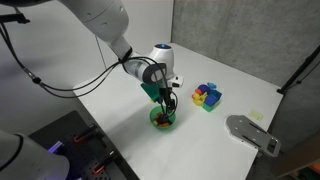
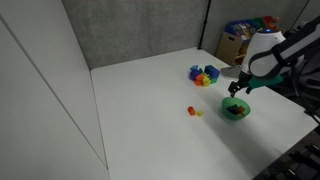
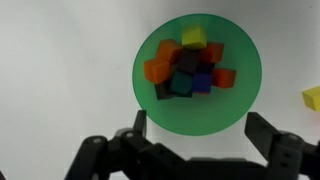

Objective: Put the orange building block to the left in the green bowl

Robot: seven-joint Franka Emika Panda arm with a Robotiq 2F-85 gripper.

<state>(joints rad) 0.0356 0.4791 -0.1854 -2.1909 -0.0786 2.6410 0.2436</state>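
We are seeing the green bowl (image 3: 190,115) heaped with blocks (image 3: 185,72) — its near part and right side are showing bare. The white table (image 2: 140,100) is lying open around it; leftward, the orange building block (image 2: 189,110), a yellow block (image 2: 198,114) and the block cluster (image 2: 204,75) are standing apart.

Both exterior views high, oblique, distant, sharing table (image 1: 240,80), wrist view close, straight down over green bowl (image 3: 195,115)

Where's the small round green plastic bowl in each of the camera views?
In an exterior view: the small round green plastic bowl sits lower centre, under the black gripper.
In an exterior view: bowl right of centre, mid-height.
Wrist view: bowl upper centre, holding coloured plastic blocks.
Shared landmark: the open gripper above the bowl.
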